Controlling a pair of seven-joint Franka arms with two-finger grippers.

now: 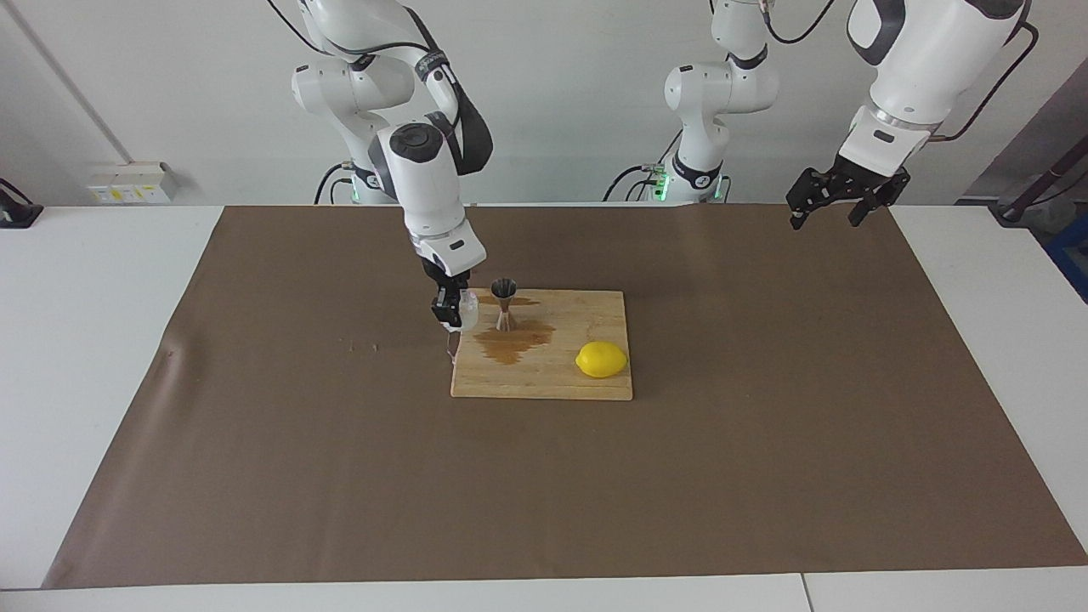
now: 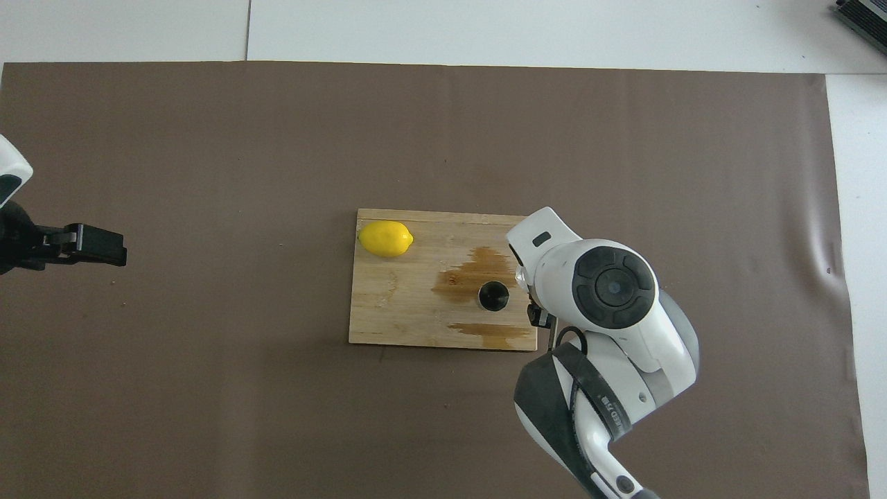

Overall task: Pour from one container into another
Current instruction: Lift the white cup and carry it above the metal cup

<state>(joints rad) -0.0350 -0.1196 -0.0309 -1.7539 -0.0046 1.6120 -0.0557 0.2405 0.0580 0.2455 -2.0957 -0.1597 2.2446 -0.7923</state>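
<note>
Right tool (image 1: 449, 313) holds cup (image 1: 467, 311) tipped beside jigger (image 1: 505, 303); left arm waits.

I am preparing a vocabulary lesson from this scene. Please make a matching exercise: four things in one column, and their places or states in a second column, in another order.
Things:
1. lemon
2. jigger
3. cup
4. left gripper

Places or states:
a. held by the right gripper at the edge of the cutting board
b. waits in the air over the brown mat
c. stands upright beside a brown wet stain
d. lies on the board, toward the left arm's end

Pairs: 1-d, 2-c, 3-a, 4-b
</note>
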